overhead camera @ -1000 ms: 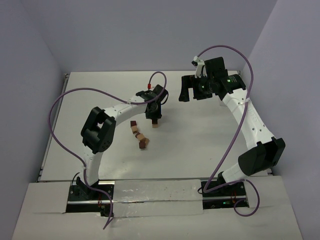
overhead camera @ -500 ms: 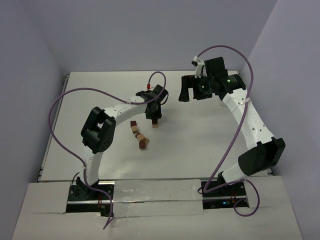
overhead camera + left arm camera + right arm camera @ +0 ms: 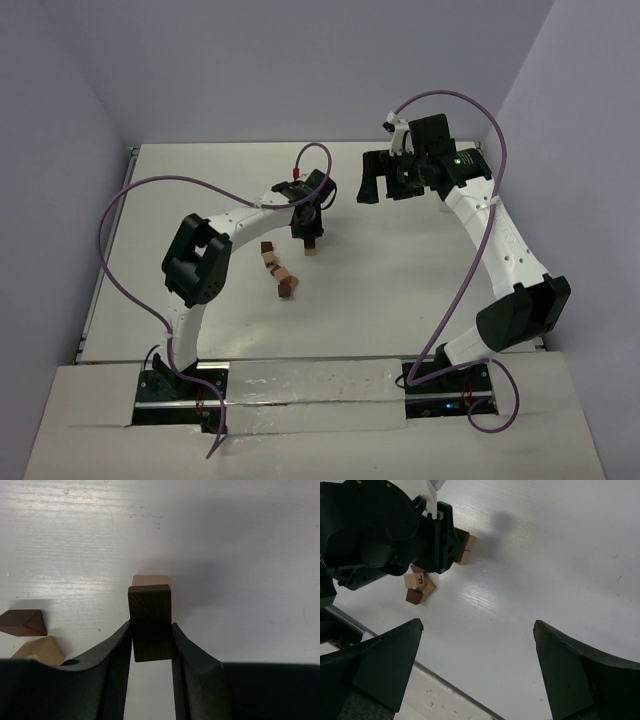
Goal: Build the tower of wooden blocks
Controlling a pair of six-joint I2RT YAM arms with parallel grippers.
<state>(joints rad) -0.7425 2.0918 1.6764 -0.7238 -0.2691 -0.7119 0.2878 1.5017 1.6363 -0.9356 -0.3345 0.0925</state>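
Observation:
My left gripper [image 3: 309, 235] is shut on a dark brown block [image 3: 150, 621], holding it on top of a light tan block [image 3: 150, 580] that rests on the table; the pair also shows in the top view [image 3: 311, 246] and the right wrist view [image 3: 465, 548]. A loose group of tan and brown blocks [image 3: 277, 270] lies left of and nearer than the left gripper, with two of them at the left of the left wrist view [image 3: 30, 635]. My right gripper [image 3: 385, 178] is open and empty, raised at the back right, away from the blocks.
The white table [image 3: 400, 290] has a raised strip along its near edge [image 3: 300, 385]. Purple cables loop above both arms [image 3: 130, 200]. Walls close in the back and both sides.

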